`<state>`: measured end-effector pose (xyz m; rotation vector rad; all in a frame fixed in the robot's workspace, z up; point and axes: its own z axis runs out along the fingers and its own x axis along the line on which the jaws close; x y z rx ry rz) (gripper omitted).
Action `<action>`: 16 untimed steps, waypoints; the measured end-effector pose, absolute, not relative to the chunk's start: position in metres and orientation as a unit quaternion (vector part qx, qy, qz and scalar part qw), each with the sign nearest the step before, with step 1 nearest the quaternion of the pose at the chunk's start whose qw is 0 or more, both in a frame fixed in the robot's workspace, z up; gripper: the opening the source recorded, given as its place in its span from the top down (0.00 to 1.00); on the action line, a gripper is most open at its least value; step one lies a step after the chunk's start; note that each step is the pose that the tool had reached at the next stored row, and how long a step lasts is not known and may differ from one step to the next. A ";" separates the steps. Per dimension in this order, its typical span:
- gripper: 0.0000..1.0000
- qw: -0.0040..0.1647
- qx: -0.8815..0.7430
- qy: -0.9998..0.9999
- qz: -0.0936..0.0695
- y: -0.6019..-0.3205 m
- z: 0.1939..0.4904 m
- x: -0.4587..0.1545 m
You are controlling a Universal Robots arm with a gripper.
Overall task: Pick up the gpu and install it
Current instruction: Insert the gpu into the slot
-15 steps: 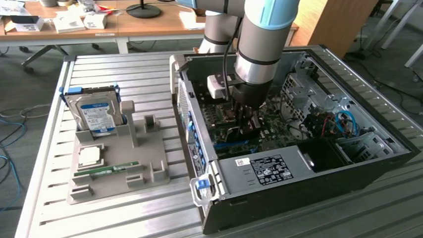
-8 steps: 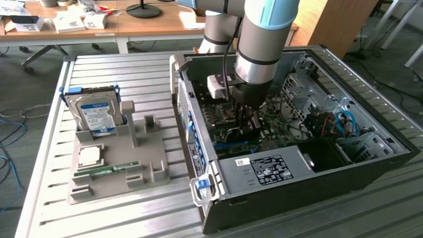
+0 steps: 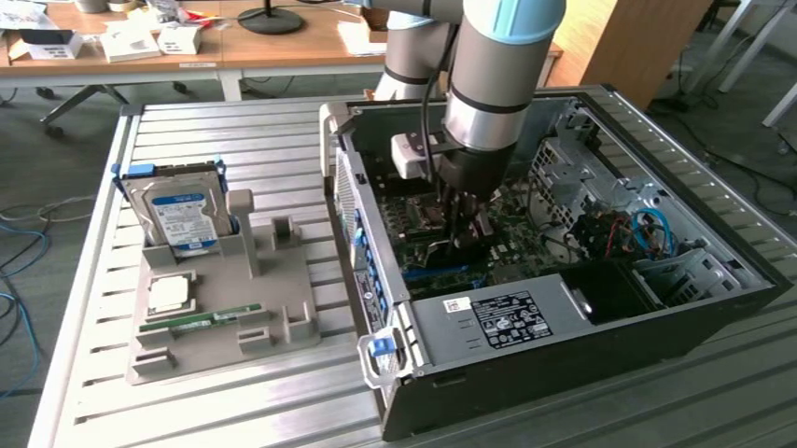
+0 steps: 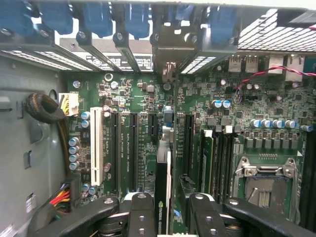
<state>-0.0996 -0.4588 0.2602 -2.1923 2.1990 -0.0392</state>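
Seen edge-on in the wrist view, the gpu (image 4: 162, 190) stands upright in a motherboard slot between the black expansion slots, with its metal bracket (image 4: 170, 52) against the rear of the case. My gripper (image 4: 173, 217) straddles the card's top edge. One black finger (image 4: 143, 217) sits close against the card, and the other finger (image 4: 203, 217) stands off it with a visible gap, so the gripper is open. In the exterior view the gripper (image 3: 468, 233) reaches straight down into the open computer case (image 3: 697, 327), over the motherboard (image 3: 524, 247).
A grey parts fixture (image 3: 237, 322) on the slatted table holds an upright hard drive (image 3: 181, 219), a processor (image 3: 171, 294) and a green memory stick (image 3: 200, 320). Inside the case are the power supply (image 3: 498, 317), a white slot (image 4: 96, 145), an empty CPU socket (image 4: 261, 182) and cable bundles (image 4: 54, 123).
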 end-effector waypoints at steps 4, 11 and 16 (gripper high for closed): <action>0.67 0.018 -0.706 0.708 -0.013 -0.459 0.269 -0.100; 0.67 0.018 -0.706 0.708 -0.013 -0.459 0.282 -0.100; 0.67 0.018 -0.706 0.708 -0.013 -0.459 0.291 -0.100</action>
